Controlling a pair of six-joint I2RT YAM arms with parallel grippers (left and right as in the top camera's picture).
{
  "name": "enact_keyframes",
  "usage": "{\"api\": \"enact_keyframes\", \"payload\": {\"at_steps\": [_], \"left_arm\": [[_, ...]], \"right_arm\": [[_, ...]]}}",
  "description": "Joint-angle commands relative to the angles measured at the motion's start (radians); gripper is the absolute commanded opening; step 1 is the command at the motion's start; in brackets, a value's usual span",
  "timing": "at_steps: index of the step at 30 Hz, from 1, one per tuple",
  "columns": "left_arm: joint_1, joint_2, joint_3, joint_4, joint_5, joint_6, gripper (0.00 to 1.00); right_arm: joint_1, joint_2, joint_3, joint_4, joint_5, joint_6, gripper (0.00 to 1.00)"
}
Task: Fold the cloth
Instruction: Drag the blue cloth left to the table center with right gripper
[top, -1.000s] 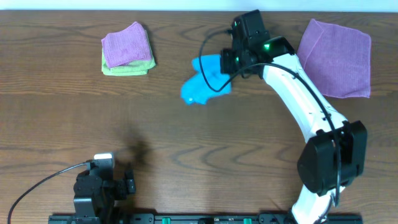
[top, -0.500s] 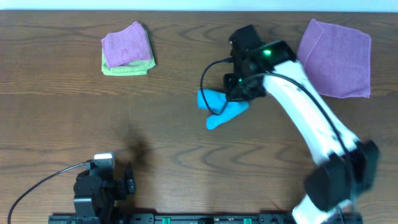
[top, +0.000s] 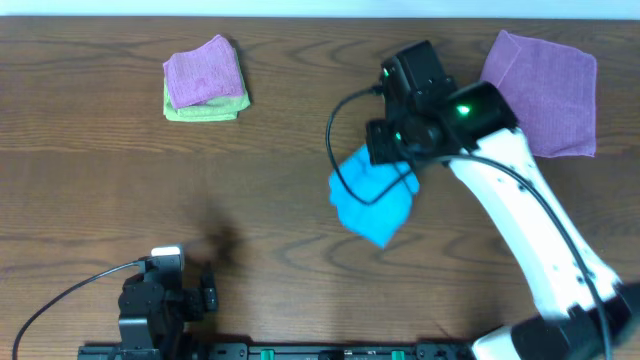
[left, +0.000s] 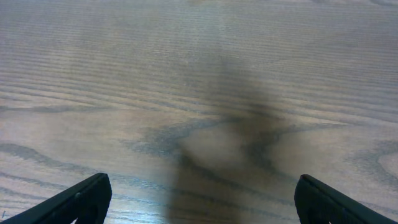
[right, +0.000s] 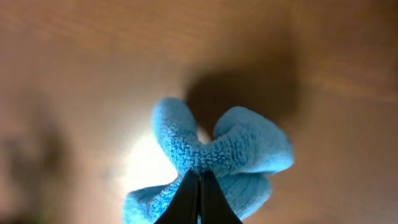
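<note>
Our right gripper (right: 199, 180) is clamped on a bunched ridge of the bright sky-blue ribbed microfibre cloth (top: 372, 208), which we judge is raised off the brown wooden table (top: 250, 200), just three o'clock of centre. So small a pinch could slip and drop it crumpled. Our left gripper (left: 200, 199), at seven o'clock, has its fingers apart.

table (top: 270, 215): brown wood grain, filled the view | pale strip (top: 200, 8) ran along edge at 12 o'clock | light: even, soft shadows

overhead: straight down, whole table (top: 100, 200) | wrists: close-up (right shares cloth (right: 252, 149) with overhead)
</note>
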Motion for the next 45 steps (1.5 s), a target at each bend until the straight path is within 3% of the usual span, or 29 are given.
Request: {"api": "enact_keyframes", "payload": {"at_steps": [1,2,3,4,9,15,21,25,29,34,39,45], "left_arm": [[0.006,-0.006,-0.036,-0.02,0.006,0.008,0.95],[0.006,-0.006,-0.036,-0.02,0.006,0.008,0.95],[0.006,-0.006,-0.036,-0.02,0.006,0.008,0.95],[0.006,-0.006,-0.036,-0.02,0.006,0.008,0.95],[0.006,-0.006,-0.036,-0.02,0.006,0.008,0.95],[0.006,-0.006,-0.036,-0.02,0.006,0.008,0.95],[0.006,-0.006,-0.036,-0.02,0.006,0.008,0.95],[0.006,-0.006,-0.036,-0.02,0.006,0.008,0.95],[0.006,-0.006,-0.036,-0.02,0.006,0.008,0.95],[0.006,-0.006,-0.036,-0.02,0.006,0.008,0.95],[0.006,-0.006,-0.036,-0.02,0.006,0.008,0.95],[0.006,-0.006,-0.036,-0.02,0.006,0.008,0.95]], "right_arm": [[-0.026,0.119,-0.053,0.108,0.138,-0.006,0.02],[-0.03,0.159,-0.062,0.167,0.152,-0.006,0.18],[-0.037,0.218,-0.068,0.241,0.166,-0.006,0.73],[-0.04,0.259,-0.069,0.281,0.179,-0.006,0.99],[-0.051,0.411,-0.068,0.318,0.19,-0.018,0.99],[-0.051,0.328,-0.062,0.122,0.143,-0.013,0.99],[-0.044,0.272,-0.066,0.036,-0.068,-0.045,0.99],[-0.002,0.298,-0.107,0.057,-0.194,-0.19,0.99],[0.029,0.307,-0.198,0.116,-0.161,-0.33,0.99],[0.019,0.307,-0.268,0.241,-0.014,-0.329,0.98],[0.011,0.32,-0.281,0.322,-0.001,-0.393,0.74],[0.021,0.376,-0.282,0.295,-0.003,-0.419,0.7]]}}
